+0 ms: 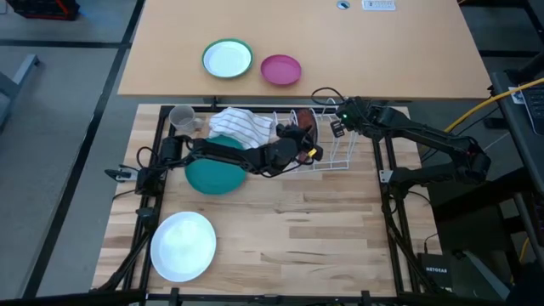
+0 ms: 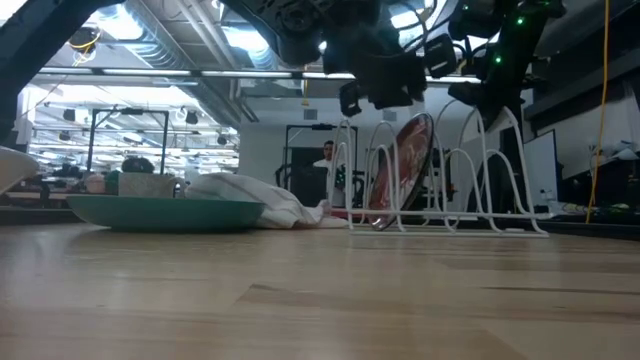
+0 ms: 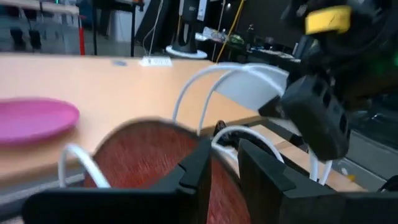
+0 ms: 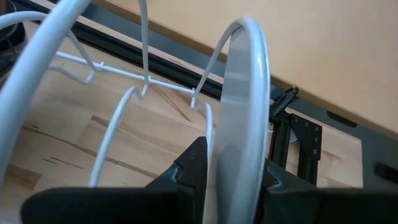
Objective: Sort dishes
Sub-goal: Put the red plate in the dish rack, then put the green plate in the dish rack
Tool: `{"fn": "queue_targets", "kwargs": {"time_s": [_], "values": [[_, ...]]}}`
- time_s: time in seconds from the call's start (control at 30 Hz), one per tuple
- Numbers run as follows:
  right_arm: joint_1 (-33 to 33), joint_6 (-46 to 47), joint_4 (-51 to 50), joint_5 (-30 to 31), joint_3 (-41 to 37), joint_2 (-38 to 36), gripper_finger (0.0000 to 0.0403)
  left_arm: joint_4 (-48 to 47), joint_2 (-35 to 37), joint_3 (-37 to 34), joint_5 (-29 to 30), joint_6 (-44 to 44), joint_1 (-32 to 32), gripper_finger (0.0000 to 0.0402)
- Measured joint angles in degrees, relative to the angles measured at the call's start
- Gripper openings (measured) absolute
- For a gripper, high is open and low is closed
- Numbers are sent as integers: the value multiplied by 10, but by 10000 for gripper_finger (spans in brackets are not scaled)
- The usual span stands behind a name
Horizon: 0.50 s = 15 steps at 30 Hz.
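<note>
Nearest you, a white plate lies flat at the table's front left corner. Farther in, a green plate lies flat under the left arm, with a striped cloth heaped just behind it and a grey cup to that cloth's left. Your left gripper is part open at the top edge of the red-brown plate, which stands upright in the white wire rack. Your right gripper is closed on the edge of a white plate standing in the rack, on the rack's right side. Beyond, on the far tan table, sit a small green-rimmed plate and a pink bowl, side by side.
</note>
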State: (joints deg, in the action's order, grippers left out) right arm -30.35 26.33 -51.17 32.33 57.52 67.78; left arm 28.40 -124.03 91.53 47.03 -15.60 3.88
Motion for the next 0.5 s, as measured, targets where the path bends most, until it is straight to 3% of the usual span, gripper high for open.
{"fn": "queue_targets", "kwargs": {"time_s": [0.3,0.5], "values": [[0,0,-1,7,0,0,60,-7,93,0,-1,183,-32,70],[0,0,-1,9,0,0,60,-122,178,0,-2,235,-59,70]]}}
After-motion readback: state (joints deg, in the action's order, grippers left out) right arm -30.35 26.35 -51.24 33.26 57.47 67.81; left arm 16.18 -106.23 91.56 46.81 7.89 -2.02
